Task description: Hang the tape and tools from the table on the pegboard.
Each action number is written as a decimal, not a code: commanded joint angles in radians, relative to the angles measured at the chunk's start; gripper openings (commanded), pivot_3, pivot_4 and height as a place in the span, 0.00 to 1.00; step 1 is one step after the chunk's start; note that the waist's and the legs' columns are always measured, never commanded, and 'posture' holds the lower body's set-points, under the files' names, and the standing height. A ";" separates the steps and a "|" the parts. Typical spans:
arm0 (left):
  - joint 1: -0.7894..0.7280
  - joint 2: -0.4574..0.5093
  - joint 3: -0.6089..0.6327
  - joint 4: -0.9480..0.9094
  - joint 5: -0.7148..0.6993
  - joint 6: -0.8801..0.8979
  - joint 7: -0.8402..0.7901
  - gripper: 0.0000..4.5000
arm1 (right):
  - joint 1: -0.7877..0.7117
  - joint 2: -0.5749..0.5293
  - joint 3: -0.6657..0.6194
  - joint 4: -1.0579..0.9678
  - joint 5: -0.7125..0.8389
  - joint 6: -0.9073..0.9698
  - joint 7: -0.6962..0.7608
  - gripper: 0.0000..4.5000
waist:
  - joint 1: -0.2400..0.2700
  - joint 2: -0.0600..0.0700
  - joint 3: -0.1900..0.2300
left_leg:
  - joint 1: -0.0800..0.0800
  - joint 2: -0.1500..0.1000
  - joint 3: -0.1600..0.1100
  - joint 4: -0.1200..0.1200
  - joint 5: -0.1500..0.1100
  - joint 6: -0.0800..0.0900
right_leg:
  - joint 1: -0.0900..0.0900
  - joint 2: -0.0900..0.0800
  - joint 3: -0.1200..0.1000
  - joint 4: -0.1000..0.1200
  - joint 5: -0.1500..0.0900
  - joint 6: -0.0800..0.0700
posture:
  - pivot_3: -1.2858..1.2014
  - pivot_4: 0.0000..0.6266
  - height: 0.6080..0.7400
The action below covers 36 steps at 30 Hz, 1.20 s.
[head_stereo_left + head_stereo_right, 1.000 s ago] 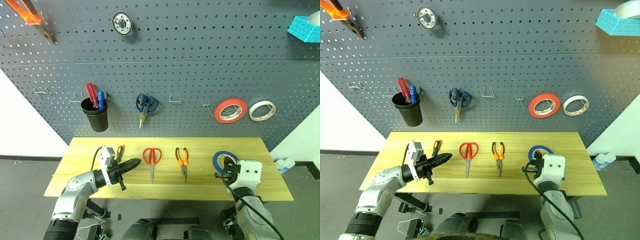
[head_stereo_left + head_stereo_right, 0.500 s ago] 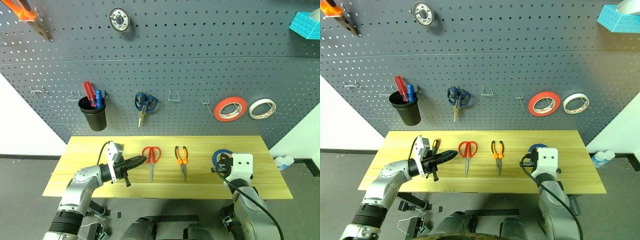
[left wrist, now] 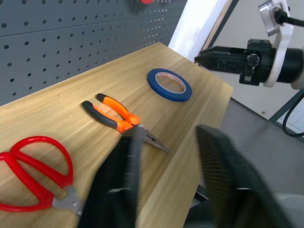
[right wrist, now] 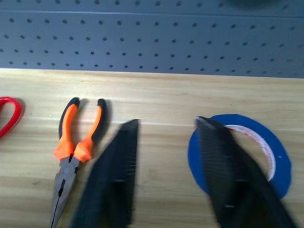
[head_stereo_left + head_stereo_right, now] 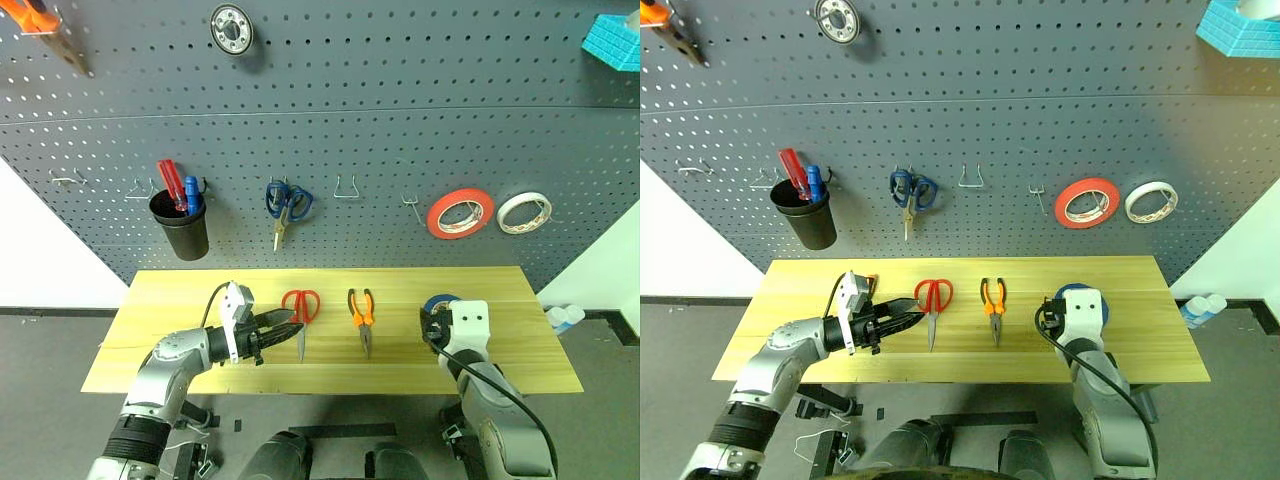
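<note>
The light wooden plank table (image 5: 150, 300) spans the lower middle of the head view, with the dark grey perforated pegboard (image 5: 380, 150) filling the frame above it. On the table, left of centre, lie the red-handled scissors (image 5: 301, 310), blades pointing toward the lower edge; just right of them, at centre, lie the orange-and-black-handled pliers (image 5: 362, 316), nose toward the lower edge. The flat blue roll of tape with a white core (image 3: 168, 84) lies at centre right of the table, partly covered in the head view by the right arm. The thin orange-and-black-handled screwdriver (image 5: 872, 284) is barely visible at centre left, behind the left arm. The left tool (image 5: 283, 328) sits well above the table at lower left centre, its black fingers (image 3: 121, 190) apart, tips just beside the scissors' blades and holding nothing. The right tool (image 4: 166, 124) sits at lower right centre, fingers (image 4: 116, 175) apart and empty; one finger overlaps the tape in its wrist view, and contact cannot be determined. On the pegboard hang blue-handled scissors (image 5: 288, 208) at centre, a black cup (image 5: 183, 228) holding red and blue screwdrivers at centre left, and a red-orange tape roll (image 5: 460, 214) and white tape roll (image 5: 524, 212) at centre right
</note>
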<state>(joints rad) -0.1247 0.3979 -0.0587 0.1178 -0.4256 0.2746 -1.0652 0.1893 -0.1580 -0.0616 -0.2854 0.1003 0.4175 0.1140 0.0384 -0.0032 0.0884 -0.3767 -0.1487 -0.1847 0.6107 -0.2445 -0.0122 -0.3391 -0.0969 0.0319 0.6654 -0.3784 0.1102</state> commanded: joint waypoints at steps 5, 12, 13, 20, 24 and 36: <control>-0.054 -0.010 -0.019 0.043 0.015 -0.006 -0.013 0.99 | -0.038 -0.023 0.004 0.013 -0.011 0.031 0.011 1.00 | -0.002 0.001 0.006 | 0.000 0.000 0.000 0.000 0.000 0.000 | 0.000 0.000 0.000 0.000 0.000 0.000 | 0.53 0.14 1.00; -0.068 -0.001 -0.052 0.066 0.060 -0.042 -0.025 0.99 | -0.055 -0.036 0.003 0.027 -0.019 0.054 0.017 1.00 | -0.002 0.000 0.013 | 0.000 0.000 0.000 0.000 0.000 0.000 | -0.001 0.000 0.000 0.000 0.000 0.000 | 0.52 0.15 1.00; -0.067 0.003 -0.061 0.064 0.069 -0.052 -0.033 0.99 | -0.055 -0.038 0.005 0.026 -0.020 0.057 0.018 1.00 | -0.002 -0.001 0.014 | -0.001 0.000 0.000 0.000 0.000 0.000 | -0.001 0.000 0.000 0.000 0.000 0.000 | 0.52 0.16 1.00; -0.072 -0.012 -0.072 0.048 0.068 -0.055 -0.035 0.99 | -0.101 -0.054 0.005 0.067 -0.034 0.088 0.021 1.00 | -0.003 -0.001 0.021 | -0.006 0.000 0.000 0.000 0.000 0.000 | -0.005 0.000 0.000 0.000 0.001 0.000 | 0.52 0.19 1.00; -0.075 -0.011 -0.076 0.031 0.082 -0.073 -0.024 0.99 | -0.140 -0.075 0.008 0.112 -0.049 0.120 0.021 1.00 | -0.005 -0.003 0.030 | -0.014 0.000 0.000 0.001 0.001 -0.001 | -0.014 0.000 0.000 0.002 0.004 0.000 | 0.52 0.22 1.00; -0.024 0.015 -0.063 -0.086 0.075 -0.054 0.015 0.99 | -0.192 -0.103 0.034 0.213 -0.076 0.166 0.046 1.00 | -0.033 -0.004 0.064 | -0.016 0.000 0.000 0.001 0.002 -0.002 | -0.015 0.000 0.000 0.002 0.004 -0.001 | 0.53 0.31 1.00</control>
<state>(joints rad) -0.1565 0.4017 -0.1355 0.0751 -0.3379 0.2181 -1.0552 0.0110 -0.2522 -0.0328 -0.0668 0.0324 0.5842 0.1549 0.0057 -0.0068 0.1523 -0.3926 -0.1482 -0.1848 0.6119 -0.2424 -0.0144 -0.3545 -0.0970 0.0316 0.6673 -0.3739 0.1096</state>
